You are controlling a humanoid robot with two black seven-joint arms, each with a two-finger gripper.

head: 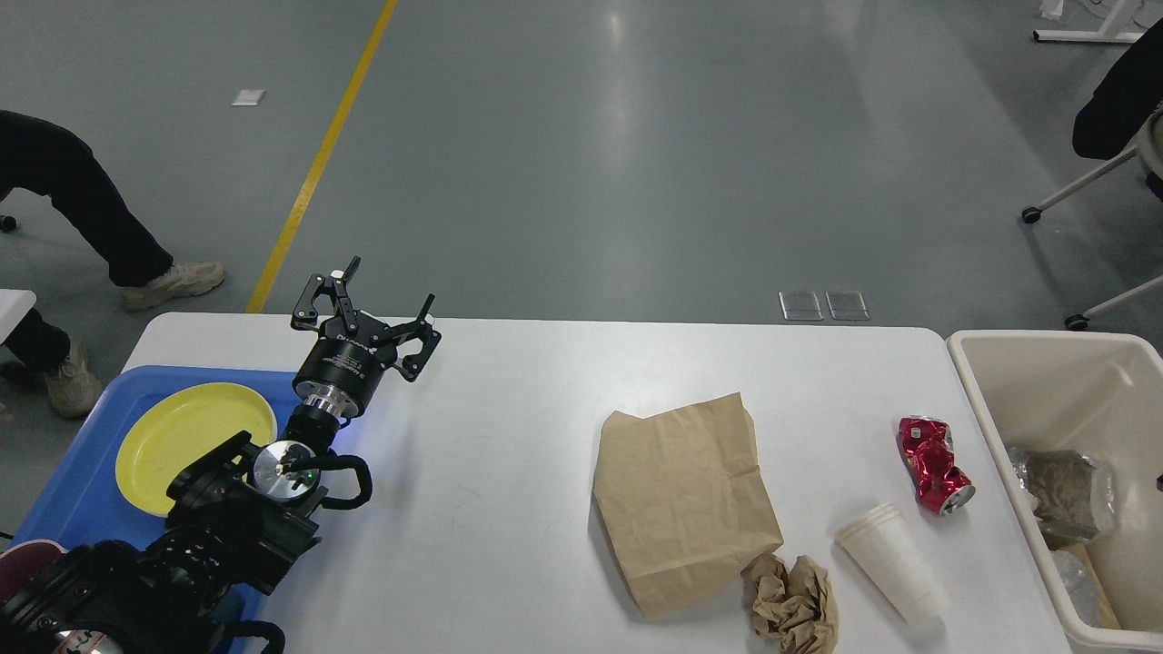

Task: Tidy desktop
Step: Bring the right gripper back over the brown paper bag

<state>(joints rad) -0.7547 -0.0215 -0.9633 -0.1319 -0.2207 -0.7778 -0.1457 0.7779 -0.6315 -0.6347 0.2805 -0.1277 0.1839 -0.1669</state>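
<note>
Head view. The table [509,509] fills the lower frame; it is the landmark for all that follows. Left gripper [368,313] hangs above the table's far left edge, jaws spread wide, holding nothing. Right gripper is out of view.

Litter lies on the table's right half: a flat paper bag [681,500], a crumpled wad [792,604] touching the bag's near corner, a tipped stack of cups [892,561] just beside the wad, and a crushed can [934,465] near the table's right edge.

Judged handling: all are light. The bag is limp, best pinched at an edge. The wad gives under pressure. The cups may roll or crush; grip across the wall. The can is stiff and dented.

A bin [1018,359] stands off the table's right end, with waste inside. A tray [77,481] carrying a plate [186,436] sits on the table's left end. Nothing blocks the litter.
</note>
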